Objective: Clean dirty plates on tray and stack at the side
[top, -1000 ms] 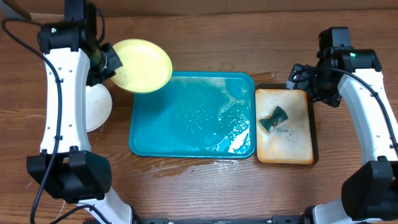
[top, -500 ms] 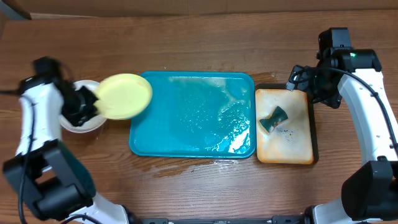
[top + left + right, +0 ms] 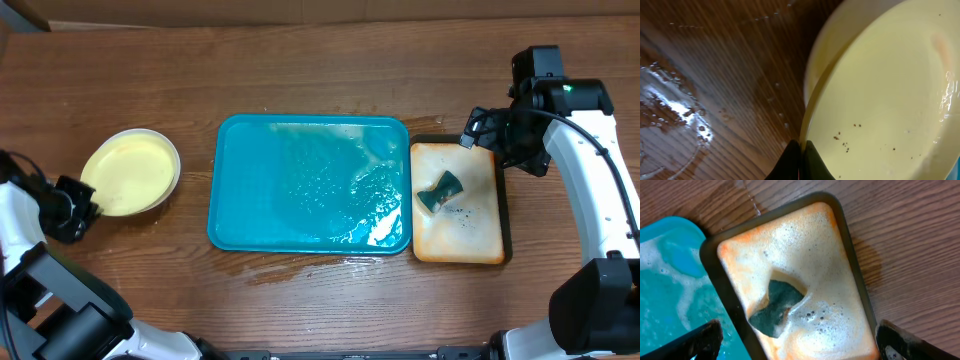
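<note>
Left gripper (image 3: 80, 205) sits at the table's left edge with its fingers pressed together on the near-left rim of the yellow-green plate (image 3: 130, 172). In the left wrist view the dark fingertips (image 3: 792, 155) meet right at that rim, and the plate spreads away from them up and to the right. Right gripper (image 3: 800, 345) hangs over the far right part of the table with its fingers spread wide, holding nothing; the tan tray lies directly below it.

The wooden table (image 3: 330, 80) carries everything but the yellow-green plate, and its surface is wet near the left gripper and along the teal tray's near edge. The teal tray (image 3: 213, 215) lies at the middle, covered in soapy water and patches of foam. Touching or just beside its right edge is the smaller black-rimmed tan tray (image 3: 470, 230), foamy and stained orange-brown.

The yellow-green plate is held up, tilted, near the table's left edge, well apart from the teal tray's left rim, with a few tiny brown specks on its inner face near the fingertips. It is held just over a white plate (image 3: 812, 70), whose paler rim shows just outside it. A dark green sponge (image 3: 777, 307), pinched at its middle, lies in the foam on the tan tray, between the right gripper's open fingers in the wrist view.
</note>
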